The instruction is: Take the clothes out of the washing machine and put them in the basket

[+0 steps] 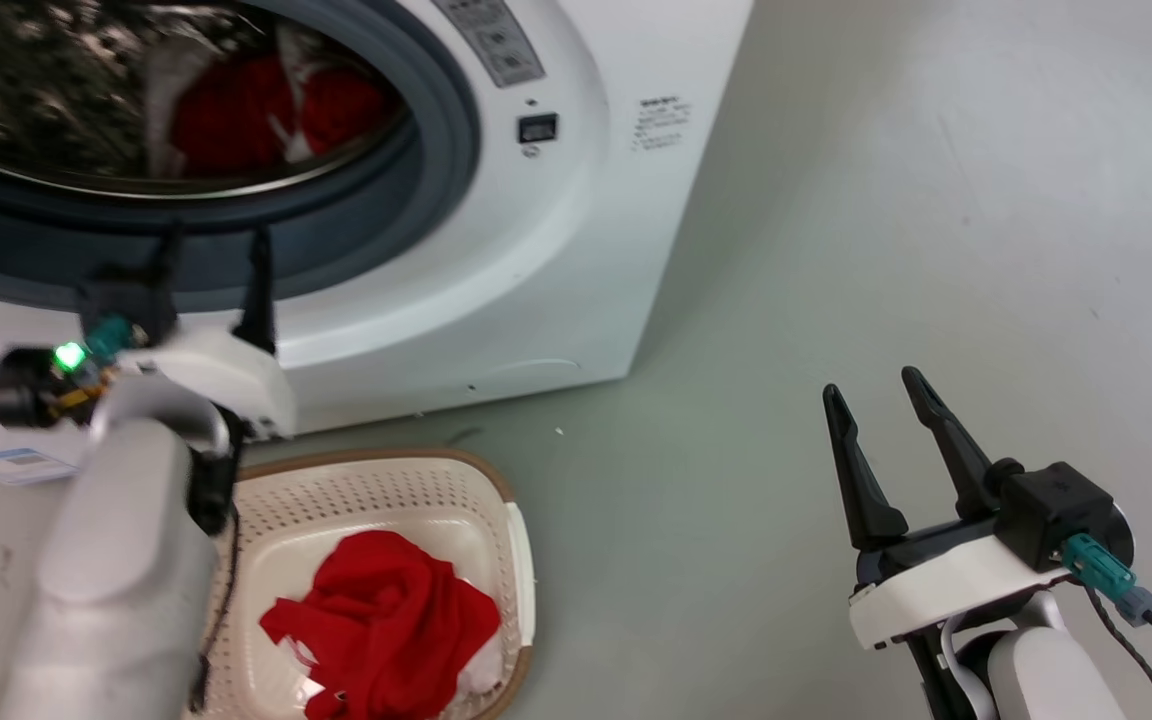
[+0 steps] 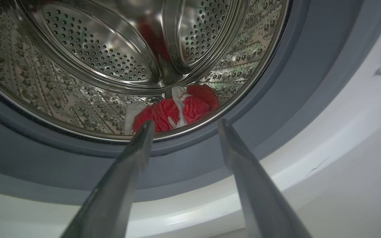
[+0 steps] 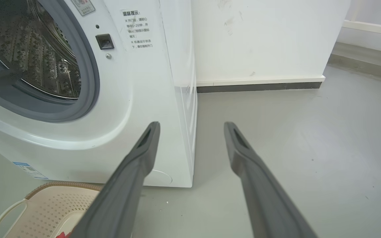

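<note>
The white washing machine (image 1: 556,280) stands open, its grey ring (image 2: 296,76) around the steel drum (image 2: 88,53). A red garment with white trim (image 1: 266,115) (image 2: 177,110) lies at the drum's bottom front. My left gripper (image 1: 216,240) (image 2: 184,124) is open and empty, fingers pointing at the porthole's lower rim, just outside it. Below it the cream basket (image 1: 406,490) (image 3: 41,205) sits on the floor with a red garment (image 1: 386,620) inside. My right gripper (image 1: 871,390) (image 3: 192,125) hangs open and empty over bare floor, right of the machine.
Grey floor (image 1: 936,200) stretches to the right of the machine. A white wall with a dark skirting strip (image 3: 260,86) stands behind it. A blue-and-white label (image 1: 6,465) sits low on the machine's front. The left forearm (image 1: 116,580) overlaps the basket's left side.
</note>
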### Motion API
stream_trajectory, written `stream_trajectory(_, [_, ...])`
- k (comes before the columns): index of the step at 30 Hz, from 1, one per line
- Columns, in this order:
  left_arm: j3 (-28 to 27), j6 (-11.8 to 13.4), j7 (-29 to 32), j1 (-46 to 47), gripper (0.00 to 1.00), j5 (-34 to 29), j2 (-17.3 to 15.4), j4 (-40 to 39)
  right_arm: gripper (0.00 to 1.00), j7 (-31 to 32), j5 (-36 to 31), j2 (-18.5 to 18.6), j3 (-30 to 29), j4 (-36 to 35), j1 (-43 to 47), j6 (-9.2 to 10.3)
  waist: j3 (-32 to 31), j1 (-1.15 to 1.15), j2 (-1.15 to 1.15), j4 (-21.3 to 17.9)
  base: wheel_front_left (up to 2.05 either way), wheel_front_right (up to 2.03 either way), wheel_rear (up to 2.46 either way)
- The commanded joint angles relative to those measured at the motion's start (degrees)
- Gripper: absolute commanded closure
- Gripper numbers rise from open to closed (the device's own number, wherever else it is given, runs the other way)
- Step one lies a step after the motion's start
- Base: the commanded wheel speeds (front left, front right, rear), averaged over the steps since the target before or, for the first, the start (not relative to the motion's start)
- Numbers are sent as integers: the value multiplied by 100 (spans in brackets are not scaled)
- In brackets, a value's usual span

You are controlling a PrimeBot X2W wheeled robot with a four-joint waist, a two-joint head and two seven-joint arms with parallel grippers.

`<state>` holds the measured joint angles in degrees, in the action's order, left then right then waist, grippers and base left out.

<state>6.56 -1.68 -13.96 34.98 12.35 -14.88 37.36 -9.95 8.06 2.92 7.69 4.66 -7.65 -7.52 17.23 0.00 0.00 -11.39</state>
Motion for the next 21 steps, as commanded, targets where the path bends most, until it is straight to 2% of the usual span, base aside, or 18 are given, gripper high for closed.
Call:
stream_trajectory(1, [-37,-50,58,300,0,-2,-146,143,0,-77,64,-8,36,60,-109,5,407,0,0,-367,0,0,0])
stream_trajectory(12, [-61,-269,685,1869,0,-134,-1162,1074,0,-445,546,-9,406,443,-522,5,1352,0,0,-1165,0,0,0])
stream_trajectory(21, [131,-436,1542,2986,0,-277,-1899,1619,0,-526,953,-11,794,525,-750,6,1936,0,0,-1717,0,0,0])
